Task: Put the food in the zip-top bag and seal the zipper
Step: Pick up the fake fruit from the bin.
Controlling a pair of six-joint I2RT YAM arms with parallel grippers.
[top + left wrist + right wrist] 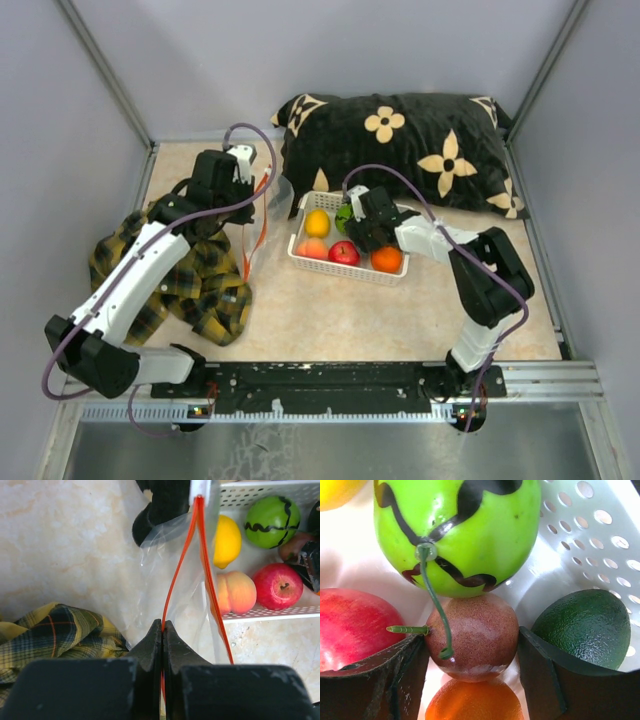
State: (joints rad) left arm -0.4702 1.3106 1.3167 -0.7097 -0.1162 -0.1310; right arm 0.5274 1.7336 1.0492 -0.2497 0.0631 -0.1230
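The clear zip-top bag [272, 212] hangs beside the white basket [345, 270], its red-orange zipper [176, 575] spread open in a narrow V. My left gripper [163, 625] is shut on the zipper's left strand. In the basket lie the yellow [227, 540], striped green [272, 520], peach [237, 592] and red [277, 586] fruits. My right gripper [470, 650] is down in the basket, closing on the brown fruit [470, 635]. That fruit lies between the striped green fruit [455, 530], the dark green fruit [585, 625], the red fruit [355, 625] and the orange fruit [472, 702].
A yellow plaid cloth [190, 270] lies bunched under the left arm. A black pillow with cream flowers [400, 140] lies along the back, touching the basket's far side. Grey walls enclose the table on three sides.
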